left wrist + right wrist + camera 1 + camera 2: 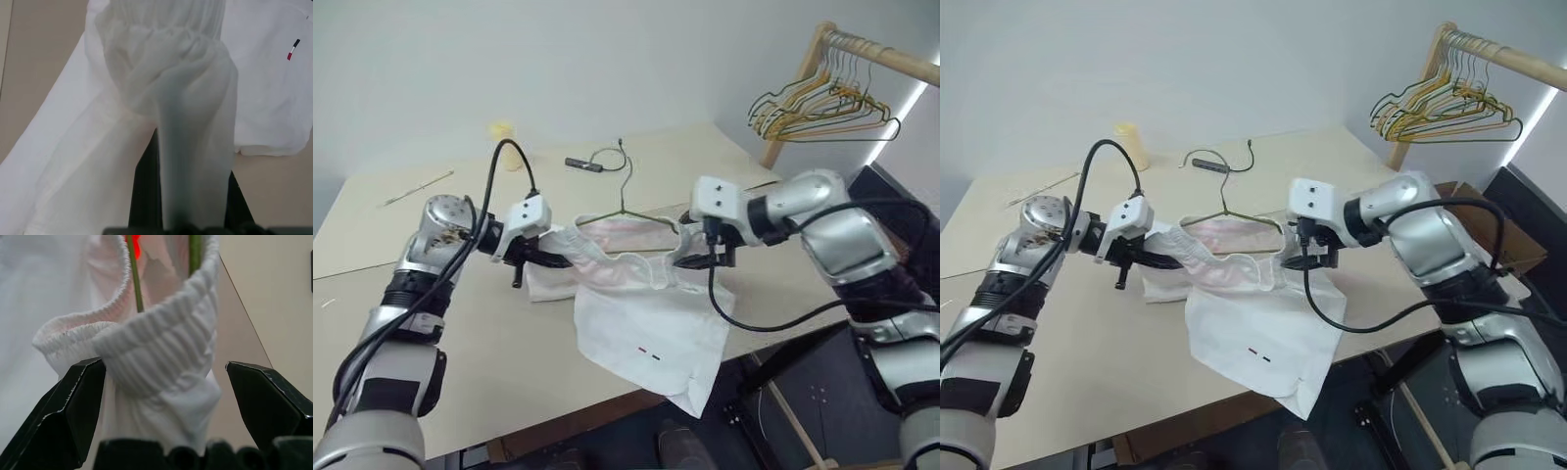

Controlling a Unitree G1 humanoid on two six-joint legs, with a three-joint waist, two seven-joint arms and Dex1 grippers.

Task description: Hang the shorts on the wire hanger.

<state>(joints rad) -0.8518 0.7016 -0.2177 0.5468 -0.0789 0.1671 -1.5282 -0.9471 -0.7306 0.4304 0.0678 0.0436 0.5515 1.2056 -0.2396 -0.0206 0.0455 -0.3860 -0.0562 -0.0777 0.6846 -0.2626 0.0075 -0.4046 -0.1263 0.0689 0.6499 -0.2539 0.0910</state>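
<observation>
A: Where do things stand?

B: The shorts (646, 313) lie near the table's (460, 352) front edge, one leg drooping over it toward six o'clock. The wire hanger (625, 211) sits inside the waistband, hook toward twelve o'clock, its wire running through the opening in the right wrist view.

A: And the grippers?

B: The left gripper (540, 257), at nine o'clock of the shorts, is clamped on a bunched fold of waistband; cloth drapes over its fingers in the left wrist view. The right gripper (164, 382), at three o'clock, stands wide, with the elastic between its fingers but not pinched.

A: So what makes this step go well?

B: I'd judge the waistband needs seating on both notched shoulders. Keep the left grip firm so the elastic stays stretched, and let the right gripper take the band low, clear of the wire, so it doesn't pinch the hanger too.

A: Risk?

B: The elastic could snap back off the shoulder, or the hanging leg could drag everything off the edge.
</observation>
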